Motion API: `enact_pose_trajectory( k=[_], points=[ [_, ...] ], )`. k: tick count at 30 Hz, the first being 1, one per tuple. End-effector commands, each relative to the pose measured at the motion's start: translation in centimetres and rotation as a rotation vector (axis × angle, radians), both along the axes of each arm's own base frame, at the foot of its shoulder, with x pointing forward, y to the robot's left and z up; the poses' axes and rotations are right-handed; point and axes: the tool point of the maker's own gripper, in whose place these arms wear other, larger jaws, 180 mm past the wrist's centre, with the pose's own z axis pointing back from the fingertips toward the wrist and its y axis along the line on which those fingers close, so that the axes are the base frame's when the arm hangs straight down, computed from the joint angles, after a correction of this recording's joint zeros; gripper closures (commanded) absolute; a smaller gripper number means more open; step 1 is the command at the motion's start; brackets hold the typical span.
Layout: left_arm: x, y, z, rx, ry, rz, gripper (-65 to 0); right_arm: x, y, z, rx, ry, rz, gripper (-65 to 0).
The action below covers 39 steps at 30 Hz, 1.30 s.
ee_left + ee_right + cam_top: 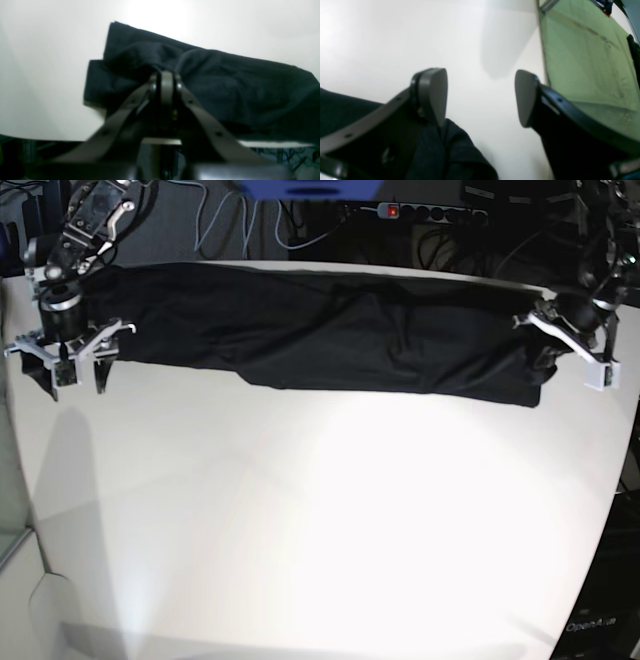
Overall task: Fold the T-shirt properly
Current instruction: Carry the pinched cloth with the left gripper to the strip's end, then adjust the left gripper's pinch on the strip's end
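Note:
The black T-shirt [330, 340] lies in a long folded band across the far part of the white table [320, 510]. At its right end in the base view, my left gripper [548, 352] is shut on a bunch of the fabric. The left wrist view shows the fingers [166, 77] pressed together, with the T-shirt [225, 87] gathered at their tips. My right gripper [75, 375] stands open at the band's left end, just in front of it. In the right wrist view its jaws [480, 97] are wide apart over bare table, with the T-shirt [450, 150] below the left finger.
Cables and a power strip [430, 213] lie behind the table's far edge. A green surface [582, 62] lies beyond the table's edge in the right wrist view. The table's left edge runs close to my right arm.

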Motion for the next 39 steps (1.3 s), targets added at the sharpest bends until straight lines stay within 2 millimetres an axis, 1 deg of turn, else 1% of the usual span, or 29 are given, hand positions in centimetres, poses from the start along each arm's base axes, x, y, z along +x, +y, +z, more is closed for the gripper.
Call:
enact_pose_trajectory(
  k=[1, 6, 11, 13, 16, 18, 22, 24, 26, 28, 32, 35, 39],
  points=[
    [0.2, 0.5, 0.3, 0.028, -0.016, -0.001, 0.0, 0.5, -0.2, 1.4, -0.014, -0.049, 0.008, -39.5],
    [-0.5, 0.9, -1.2, 0.09, 0.013, 0.044, 0.0, 0.5, -0.3, 1.4, -0.015, -0.049, 0.008, -39.5],
    [-1.2, 0.0, -2.1, 0.164, 0.019, -0.034, 0.0, 0.6, -0.2, 1.4, -0.015, -0.049, 0.01, -39.5],
    [-1.4, -0.1, -2.5, 0.204, 0.029, -0.047, 0.0, 0.6, -0.2, 1.4, -0.015, -0.049, 0.01, -39.5],
    [-1.1, 0.2, -2.7, 0.257, 0.031, -0.032, 0.0, 0.6, -0.2, 1.4, -0.015, -0.049, 0.01, -39.5],
    [-1.3, 0.4, -3.1, 0.278, 0.046, -0.026, 0.0, 0.6, -0.2, 1.4, -0.015, -0.049, 0.01, -39.5],
    [-0.7, 0.5, -2.8, 0.285, 0.032, -0.019, 0.0, 0.6, -0.2, 1.4, -0.014, -0.048, 0.01, -39.5],
    [-0.8, 1.5, -2.5, 0.29, 0.026, 0.015, 0.0, 0.6, -0.2, 1.4, -0.014, -0.048, 0.01, -39.5],
    [-0.5, 2.3, -2.0, 0.282, 0.005, 0.071, 0.0, 0.5, -0.3, 1.3, -0.015, -0.046, 0.007, -39.5],
    [-0.4, 3.9, -1.2, 0.29, -0.017, 0.13, 0.0, 0.4, -0.4, 1.3, -0.015, -0.046, 0.005, -39.5],
    [-0.1, 5.3, -0.1, 0.32, -0.047, 0.128, 0.0, 0.4, -0.4, 1.3, -0.015, -0.046, 0.005, -39.5],
    [-0.5, 5.9, -0.9, 0.312, -0.028, 0.133, 0.0, 0.5, -0.3, 1.3, -0.014, -0.047, 0.008, -39.5],
    [-0.8, 6.1, -2.9, 0.277, 0.02, 0.143, 0.0, 0.5, -0.2, 1.3, -0.014, -0.047, 0.01, -39.5]
  ],
)
